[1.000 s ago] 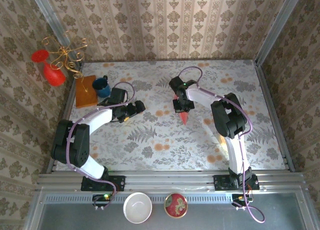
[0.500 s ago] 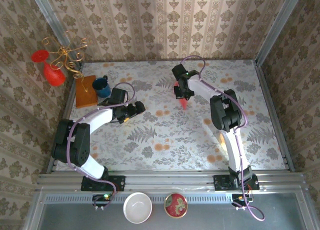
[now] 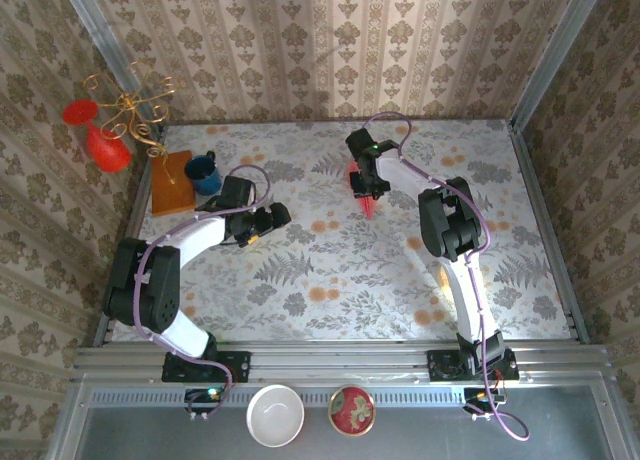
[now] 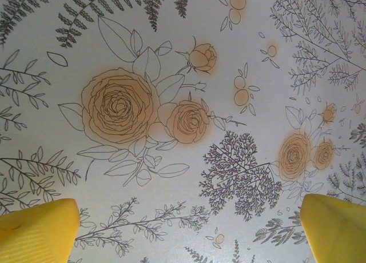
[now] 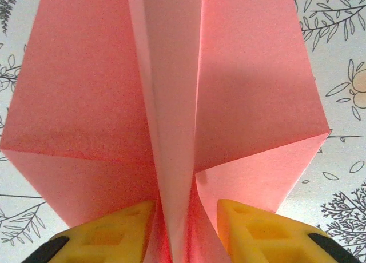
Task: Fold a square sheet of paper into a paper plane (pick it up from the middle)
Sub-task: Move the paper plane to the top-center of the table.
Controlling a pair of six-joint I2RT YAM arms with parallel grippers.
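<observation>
The paper plane (image 5: pixel 171 91) is a salmon-pink dart with an upright centre ridge and wings spread to both sides. From above, the paper plane (image 3: pixel 369 206) is a small pink sliver at the table's far middle. My right gripper (image 3: pixel 364 185) sits over its middle. Its yellow fingers (image 5: pixel 114 234) stand on either side of the ridge, and the right one is clear of the paper, so the right gripper (image 5: pixel 186 208) is open. My left gripper (image 3: pixel 272 218) hovers open over bare floral cloth left of centre. The left gripper (image 4: pixel 189 228) has nothing between its yellow fingertips (image 4: pixel 37 231).
An orange-brown board (image 3: pixel 171 182) and a blue mug (image 3: pixel 204 173) sit at the far left of the table. A red vase (image 3: pixel 108 148) and a gold wire stand (image 3: pixel 130 110) are by the left wall. Two bowls (image 3: pixel 275 415) rest below the front rail.
My right gripper carried the paper plane farther from the arm bases and its jaws have parted from the centre ridge. The left arm has stayed still.
</observation>
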